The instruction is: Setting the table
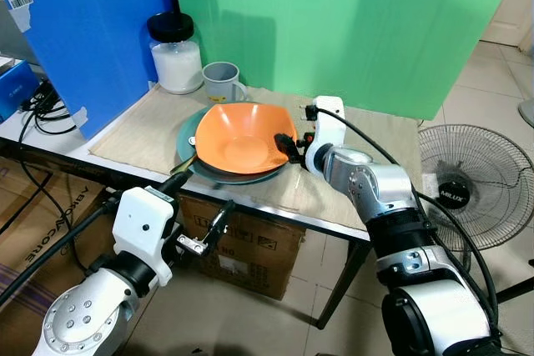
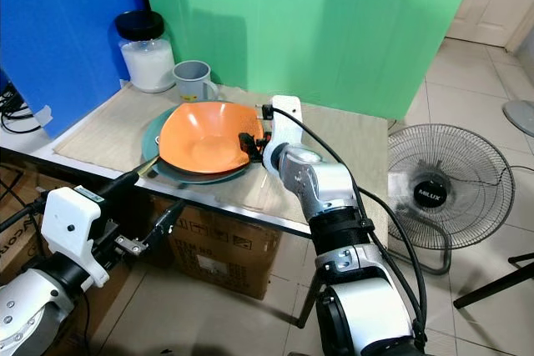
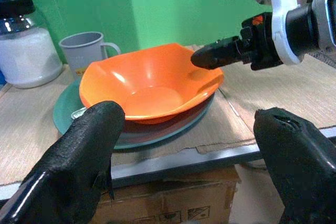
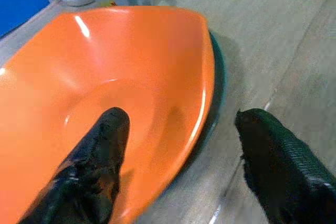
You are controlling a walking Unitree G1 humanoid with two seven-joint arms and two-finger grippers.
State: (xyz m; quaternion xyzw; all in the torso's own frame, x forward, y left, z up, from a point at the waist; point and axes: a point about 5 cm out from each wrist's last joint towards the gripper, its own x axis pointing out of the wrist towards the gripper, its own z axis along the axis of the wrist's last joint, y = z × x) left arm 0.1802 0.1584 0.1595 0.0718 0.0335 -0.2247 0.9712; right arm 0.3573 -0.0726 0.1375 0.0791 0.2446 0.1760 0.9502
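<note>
Tiled floor is seen beneath the counter [image 1: 350, 135], with two cardboard boxes [image 1: 250, 248] stowed under its near edge and one standing fan [image 1: 467, 185] set on the floor to the right. Nearest, the left gripper [image 1: 200, 227] is held low in front of the counter edge, its jaws released and spread wide, grasping nothing; it appears to be kept in reserve, aimed at the dishes. On the beige mat [image 1: 142, 135], one orange bowl [image 1: 246, 135] is stacked on what looks like two plates, a dark one and a teal plate [image 1: 188, 135] beneath it. The right gripper [image 1: 286, 147] is placed at the bowl's right rim, one finger inside and one outside, jaws parted and not yet clenched, presumably so the bowl can be lifted off the stack. Farther back, one grey mug [image 1: 222, 81] and one lidded jar [image 1: 175, 53] of white contents are kept together by the blue and green screens.
</note>
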